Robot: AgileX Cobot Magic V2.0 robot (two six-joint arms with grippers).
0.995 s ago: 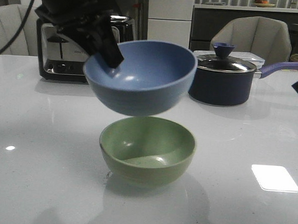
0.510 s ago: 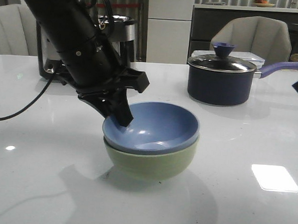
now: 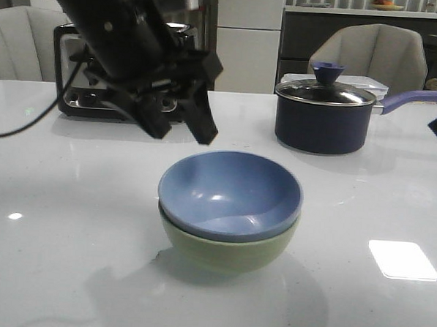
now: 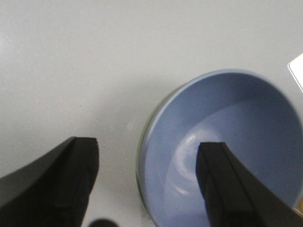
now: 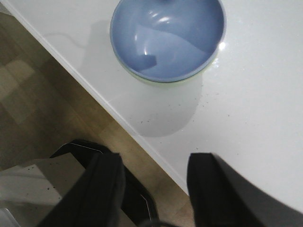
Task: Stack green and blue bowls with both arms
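The blue bowl [image 3: 230, 195] sits nested inside the green bowl [image 3: 228, 250] on the white table [image 3: 54, 221], nothing in it. The left gripper [image 3: 178, 128] hangs above and behind the pair, fingers spread, holding nothing. The right gripper [image 5: 154, 182] is parted and empty over the table's edge. The saucepan [image 3: 324, 114] behind is lidded, its contents hidden.

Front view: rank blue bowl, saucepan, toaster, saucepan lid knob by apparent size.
1. blue bowl, nearest the camera, so it may only look biggest
2. saucepan
3. toaster, partly hidden by the left arm, so unsure against the saucepan
4. lid knob
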